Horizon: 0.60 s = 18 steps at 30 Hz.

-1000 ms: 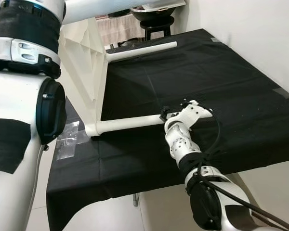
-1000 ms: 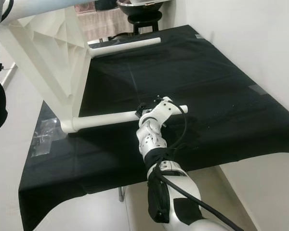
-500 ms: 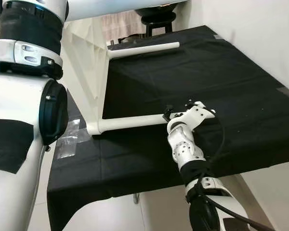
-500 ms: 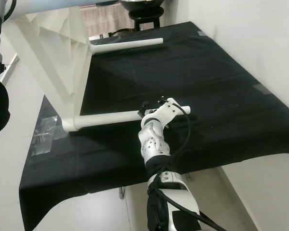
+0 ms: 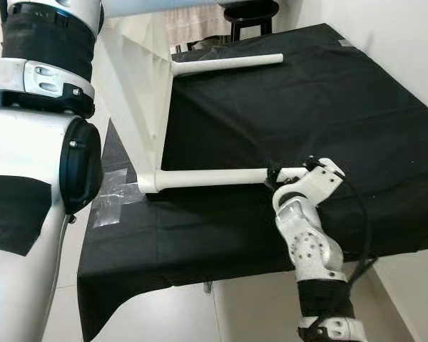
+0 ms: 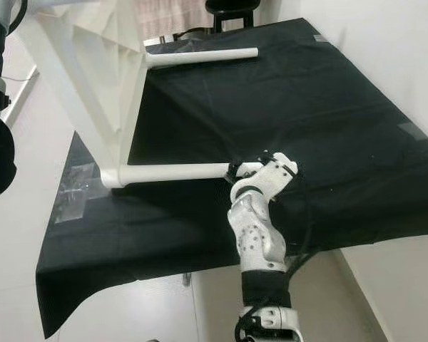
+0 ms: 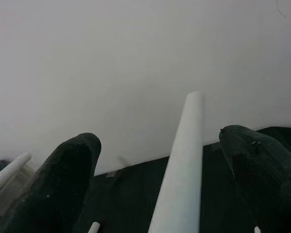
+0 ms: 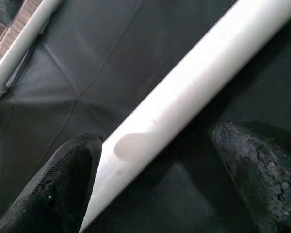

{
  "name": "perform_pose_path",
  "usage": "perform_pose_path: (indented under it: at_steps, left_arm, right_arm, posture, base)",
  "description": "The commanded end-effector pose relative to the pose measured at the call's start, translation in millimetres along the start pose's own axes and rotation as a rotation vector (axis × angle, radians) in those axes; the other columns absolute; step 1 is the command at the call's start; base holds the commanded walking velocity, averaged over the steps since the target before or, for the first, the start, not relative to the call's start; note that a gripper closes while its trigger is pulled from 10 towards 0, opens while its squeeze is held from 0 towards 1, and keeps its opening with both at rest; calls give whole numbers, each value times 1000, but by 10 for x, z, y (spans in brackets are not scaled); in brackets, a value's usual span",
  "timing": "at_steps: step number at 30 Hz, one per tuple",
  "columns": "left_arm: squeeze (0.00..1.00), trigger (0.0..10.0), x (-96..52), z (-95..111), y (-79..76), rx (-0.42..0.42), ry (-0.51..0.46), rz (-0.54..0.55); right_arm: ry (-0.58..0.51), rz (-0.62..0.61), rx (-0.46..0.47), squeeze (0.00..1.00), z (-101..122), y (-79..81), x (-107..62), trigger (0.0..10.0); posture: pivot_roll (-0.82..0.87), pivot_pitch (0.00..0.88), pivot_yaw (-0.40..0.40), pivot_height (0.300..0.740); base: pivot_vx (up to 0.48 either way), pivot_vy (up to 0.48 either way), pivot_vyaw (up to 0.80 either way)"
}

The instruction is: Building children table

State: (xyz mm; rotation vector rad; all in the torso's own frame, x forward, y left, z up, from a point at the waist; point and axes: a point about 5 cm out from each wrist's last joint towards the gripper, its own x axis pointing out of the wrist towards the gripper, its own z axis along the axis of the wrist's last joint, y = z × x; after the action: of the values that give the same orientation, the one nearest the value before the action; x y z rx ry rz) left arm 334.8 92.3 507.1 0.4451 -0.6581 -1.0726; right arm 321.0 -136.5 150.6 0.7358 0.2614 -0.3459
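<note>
A white children's table [image 5: 139, 85] lies on its side on a black-covered worktop [image 5: 328, 107], with two round legs pointing right. My right gripper [image 5: 273, 173] is at the free end of the near leg [image 5: 207, 177]. In the right wrist view its black fingers [image 8: 63, 189] stand open on either side of that leg [image 8: 184, 97], with a gap on one side. My left arm [image 5: 43, 142] reaches up beside the tabletop. The left gripper [image 7: 160, 141] is open, and a white leg [image 7: 184, 165] rises beyond its fingers against a white wall.
Clear tape is stuck on the cloth at the left, near the table's corner. The far leg [image 5: 228, 64] juts out at the back. A black stool [image 5: 250, 11] stands behind. A white wall [image 5: 399, 43] borders the right.
The head view has shifted, so the whole scene sits further right. My right gripper stays at the near leg, slightly closer to its free end, with the forearm more upright.
</note>
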Motion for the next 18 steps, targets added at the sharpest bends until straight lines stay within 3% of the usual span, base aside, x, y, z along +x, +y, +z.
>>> perform_pose_path:
  at_steps: [1, 4, 5, 7, 8, 9, 10, 11, 14, 15, 16, 18]
  left_arm:
    - [0, 10000, -14, 12, -3, 11, -1, -13]
    - [0, 10000, -13, 13, -2, 12, -1, -14]
    - [0, 10000, -13, 13, -1, 12, -1, -15]
    - [0, 10000, -13, 13, -1, 11, -1, -15]
    - [0, 10000, -13, 14, 0, 11, -2, -15]
    - [0, 10000, -15, 18, 2, 11, -7, -13]
    - [0, 10000, -17, 32, 6, 10, -16, -9]
    - [0, 10000, -17, 32, 6, 10, -16, -9]
    - [0, 10000, -19, 135, 11, -26, -72, -20]
    - [0, 10000, -19, 135, 11, -26, -72, -20]
    - [0, 10000, -11, 299, -5, -51, -147, -50]
    - [0, 10000, -10, 415, -21, -67, -199, -76]
  right_arm:
    - [200, -78, 127, 1000, -453, -95, -178, 10000]
    - [191, -64, 135, 1000, -397, -135, -239, 10000]
    - [179, -32, 160, 808, -330, -140, -276, 10000]
    - [170, -7, 177, 808, -282, -142, -302, 10000]
    - [139, 40, 176, 361, -187, -120, -325, 10000]
    - [90, 117, 161, 0, -70, -62, -343, 10000]
    - [34, 193, 115, 0, 46, 1, -360, 10000]
    - [34, 193, 115, 0, 46, 1, -360, 10000]
    - [-73, 341, -41, 0, 219, 141, -363, 10000]
    - [-73, 341, -41, 0, 219, 141, -363, 10000]
    - [-115, 379, -116, 0, 255, 198, -345, 10000]
    - [-142, 403, -166, 0, 278, 235, -333, 10000]
  posture:
    - [-2, 146, 93, 740]
    - [-2, 147, 93, 740]
    - [-3, 148, 95, 740]
    - [-3, 149, 96, 740]
    - [-5, 148, 96, 740]
    - [-9, 147, 100, 740]
    - [-11, 146, 100, 740]
    - [-11, 146, 100, 740]
    - [-20, 136, 105, 740]
    - [-20, 136, 105, 740]
    - [-21, 132, 105, 740]
    - [-22, 131, 105, 740]
  base:
    - [0, 0, 0]
    - [0, 0, 0]
    - [0, 0, 0]
    - [0, 0, 0]
    - [0, 0, 0]
    - [0, 0, 0]
    - [0, 0, 0]
    - [0, 0, 0]
    - [0, 0, 0]
    - [0, 0, 0]
    - [0, 0, 0]
    - [0, 0, 0]
